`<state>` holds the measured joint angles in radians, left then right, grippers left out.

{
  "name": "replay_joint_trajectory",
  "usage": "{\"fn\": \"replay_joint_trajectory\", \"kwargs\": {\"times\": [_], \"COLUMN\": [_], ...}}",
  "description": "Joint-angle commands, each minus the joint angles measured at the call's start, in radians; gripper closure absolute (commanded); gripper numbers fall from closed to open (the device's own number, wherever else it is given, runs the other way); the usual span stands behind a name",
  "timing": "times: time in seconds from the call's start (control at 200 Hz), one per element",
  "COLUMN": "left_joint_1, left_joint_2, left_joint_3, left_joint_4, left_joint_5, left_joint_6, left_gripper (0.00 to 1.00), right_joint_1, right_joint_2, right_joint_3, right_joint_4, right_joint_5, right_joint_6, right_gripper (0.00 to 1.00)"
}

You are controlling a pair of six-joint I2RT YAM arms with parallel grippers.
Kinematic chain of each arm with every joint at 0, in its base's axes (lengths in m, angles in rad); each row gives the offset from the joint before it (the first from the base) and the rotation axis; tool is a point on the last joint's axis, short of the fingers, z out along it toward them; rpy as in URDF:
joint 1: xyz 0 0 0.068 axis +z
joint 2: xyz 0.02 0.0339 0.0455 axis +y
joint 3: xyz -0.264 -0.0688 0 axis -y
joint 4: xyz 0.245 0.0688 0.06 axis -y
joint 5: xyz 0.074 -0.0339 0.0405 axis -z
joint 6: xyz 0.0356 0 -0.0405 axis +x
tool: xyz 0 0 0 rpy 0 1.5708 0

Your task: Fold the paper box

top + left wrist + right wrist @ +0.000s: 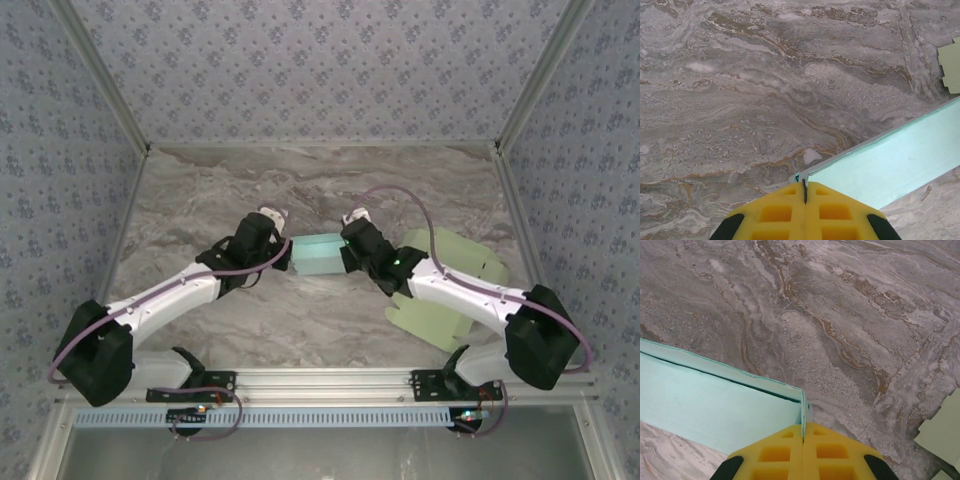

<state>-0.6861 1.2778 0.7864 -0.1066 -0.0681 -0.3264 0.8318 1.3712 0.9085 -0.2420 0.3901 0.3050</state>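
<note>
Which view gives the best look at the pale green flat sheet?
Top external: the pale green sheet lies flat on the table right of the teal box, most of its outline visible, though the right arm crosses it. Left wrist catches a notched corner at the frame's right edge; right wrist, a corner at lower right.

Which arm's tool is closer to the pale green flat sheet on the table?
Right. The right tool grips the end of the teal box nearest the sheet; the left tool grips the opposite end, with the box between it and the sheet.
</note>
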Motion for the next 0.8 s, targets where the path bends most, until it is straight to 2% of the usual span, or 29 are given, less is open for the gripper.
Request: {"fn": "replay_joint_trajectory", "kwargs": {"times": [0.0,0.21,0.525,0.795], "left_joint_1": [-0.003,-0.003,-0.003,-0.003], "left_joint_2": [0.009,0.019,0.043,0.030], "left_joint_3": [0.011,0.008,-0.023,-0.033], "left_joint_4": [0.057,0.058,0.110,0.113], "left_joint_5": [0.055,0.055,0.053,0.030], "left_joint_6": [-0.080,-0.175,-0.317,-0.341], "left_gripper": [1.00,1.00,1.00,1.00], "right_joint_1": [0.031,0.070,0.118,0.138], "right_joint_2": [0.026,0.072,0.138,0.182], "right_joint_3": [0.053,0.107,0.193,0.214], "right_joint_4": [-0.019,-0.063,-0.116,-0.145], "right_joint_5": [0.030,0.094,0.104,0.149], "right_joint_6": [0.081,0.157,0.435,0.436], "right_gripper": [1.00,1.00,1.00,1.00]}}
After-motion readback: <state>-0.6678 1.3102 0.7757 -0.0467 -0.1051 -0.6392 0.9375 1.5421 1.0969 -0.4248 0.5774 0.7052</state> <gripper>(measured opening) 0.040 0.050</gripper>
